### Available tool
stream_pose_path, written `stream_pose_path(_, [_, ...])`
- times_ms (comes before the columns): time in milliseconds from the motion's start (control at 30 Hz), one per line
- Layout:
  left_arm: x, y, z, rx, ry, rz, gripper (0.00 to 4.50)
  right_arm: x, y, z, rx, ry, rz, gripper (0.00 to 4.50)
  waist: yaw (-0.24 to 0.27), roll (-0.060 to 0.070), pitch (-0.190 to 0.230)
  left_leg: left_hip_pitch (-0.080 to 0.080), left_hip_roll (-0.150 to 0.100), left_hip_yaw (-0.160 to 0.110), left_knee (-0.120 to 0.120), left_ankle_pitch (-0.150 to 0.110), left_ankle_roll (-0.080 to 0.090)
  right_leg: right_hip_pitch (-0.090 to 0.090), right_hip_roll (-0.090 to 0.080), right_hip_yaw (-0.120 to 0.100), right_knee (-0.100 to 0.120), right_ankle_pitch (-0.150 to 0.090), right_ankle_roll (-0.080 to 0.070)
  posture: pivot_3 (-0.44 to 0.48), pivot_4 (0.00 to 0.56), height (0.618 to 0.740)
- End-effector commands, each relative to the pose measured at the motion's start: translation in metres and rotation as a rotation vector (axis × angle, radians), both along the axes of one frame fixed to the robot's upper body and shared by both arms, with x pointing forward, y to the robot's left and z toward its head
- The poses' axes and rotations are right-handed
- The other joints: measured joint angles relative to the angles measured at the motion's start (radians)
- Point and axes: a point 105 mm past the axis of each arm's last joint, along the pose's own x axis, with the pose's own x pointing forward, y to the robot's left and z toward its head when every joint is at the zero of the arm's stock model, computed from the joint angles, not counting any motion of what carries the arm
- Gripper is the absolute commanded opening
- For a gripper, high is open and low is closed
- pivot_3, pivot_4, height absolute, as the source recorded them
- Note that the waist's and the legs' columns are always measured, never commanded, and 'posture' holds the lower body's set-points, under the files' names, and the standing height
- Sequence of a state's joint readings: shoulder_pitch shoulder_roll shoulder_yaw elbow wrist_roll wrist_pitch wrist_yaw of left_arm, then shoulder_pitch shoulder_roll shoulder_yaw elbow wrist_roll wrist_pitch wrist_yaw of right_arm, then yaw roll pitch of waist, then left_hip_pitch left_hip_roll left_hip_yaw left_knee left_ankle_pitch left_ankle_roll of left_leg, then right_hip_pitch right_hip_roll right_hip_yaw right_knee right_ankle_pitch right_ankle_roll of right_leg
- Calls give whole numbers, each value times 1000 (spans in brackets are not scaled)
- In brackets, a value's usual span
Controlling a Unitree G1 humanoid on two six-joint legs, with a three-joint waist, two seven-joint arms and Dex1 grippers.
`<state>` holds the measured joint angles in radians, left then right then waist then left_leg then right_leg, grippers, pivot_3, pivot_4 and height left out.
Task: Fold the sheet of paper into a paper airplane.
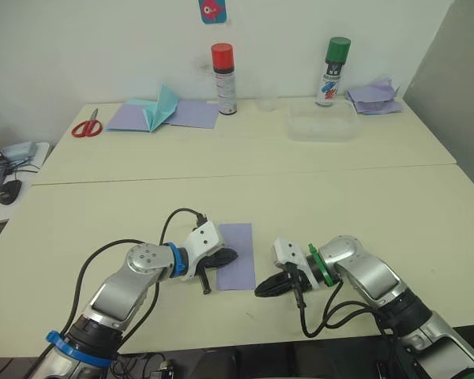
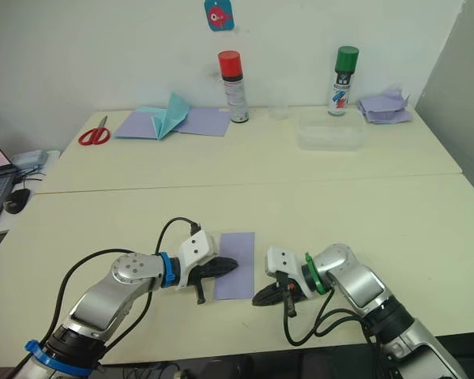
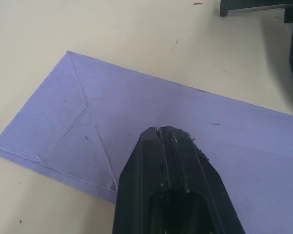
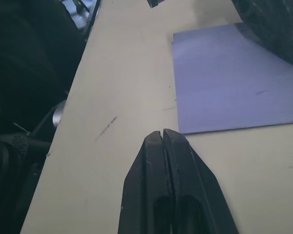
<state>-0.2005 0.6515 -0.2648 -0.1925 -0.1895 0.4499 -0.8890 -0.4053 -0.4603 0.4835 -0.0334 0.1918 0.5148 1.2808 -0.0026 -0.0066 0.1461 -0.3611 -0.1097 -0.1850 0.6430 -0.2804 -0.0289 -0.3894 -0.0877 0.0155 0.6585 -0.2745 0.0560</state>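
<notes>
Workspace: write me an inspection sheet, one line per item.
Surface: two pale tables pushed together, seam between them.
Job's things: sheet of paper, folded in half, flat near the front edge.
Clutter: scissors, teal paper shape, lavender sheets, two spray cans, clear tray, crumpled paper heap.
Grippers: left pincer shut, tips over the sheet; right pincer shut, beside the sheet, off it.
Cables: black cable loops at both wrists.
Surroundings: white wall, laptop and mouse on the left.

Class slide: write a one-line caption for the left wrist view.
Left gripper, fingers shut, pressing on the folded, creased lavender sheet of paper lying on the cream table.
</notes>
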Motion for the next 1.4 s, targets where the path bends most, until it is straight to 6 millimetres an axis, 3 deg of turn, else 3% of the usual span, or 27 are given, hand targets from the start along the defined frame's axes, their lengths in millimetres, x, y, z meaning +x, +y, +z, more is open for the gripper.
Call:
stream_pose_path(33, [-6,12,-22,59,78,31,0,12,4,23,113,1,-69,15,0,0,0,0,0,0,0,0,0,0,0,0,0,0,0,0,150,740])
stream_pose_path(200, [-8,11,-28,74,71,21,0,36,7,34,167,-42,-193,15,0,0,0,0,0,0,0,0,0,0,0,0,0,0,0,0,150,740])
stream_pose_path(333, [-6,11,-27,80,58,16,0,60,13,24,153,-126,-323,15,0,1,0,0,0,0,0,0,0,0,0,0,0,0,0,0,150,740])
stream_pose_path(600, [-2,16,-27,93,43,14,0,76,13,1,56,-228,-386,15,-2,1,0,1,0,0,0,0,0,0,0,0,1,0,0,0,150,740])
stream_pose_path(767, [-4,18,-29,104,43,11,0,110,13,11,129,-266,-611,15,-3,1,0,4,1,0,-1,0,0,0,2,1,3,0,0,0,150,740])
stream_pose_path(1000, [-7,18,-31,101,51,8,0,136,-2,11,94,-338,-766,15,-6,2,0,4,0,0,-1,0,0,0,2,1,3,0,-1,0,150,740])
stream_pose_path(1100, [-5,19,-31,101,47,12,0,136,1,22,167,-339,-762,15,-6,2,0,4,0,0,-1,0,0,0,2,1,3,0,-1,0,150,740])
stream_pose_path(1200, [-3,21,-31,102,44,16,0,114,14,39,280,-313,-606,15,-6,2,0,3,0,0,-1,0,0,0,2,1,3,0,-1,0,150,740])
stream_pose_path(1400, [-2,20,-31,93,36,19,0,78,22,47,289,-280,-403,15,-8,4,1,3,0,0,-1,0,0,0,2,1,3,0,-1,0,150,740])
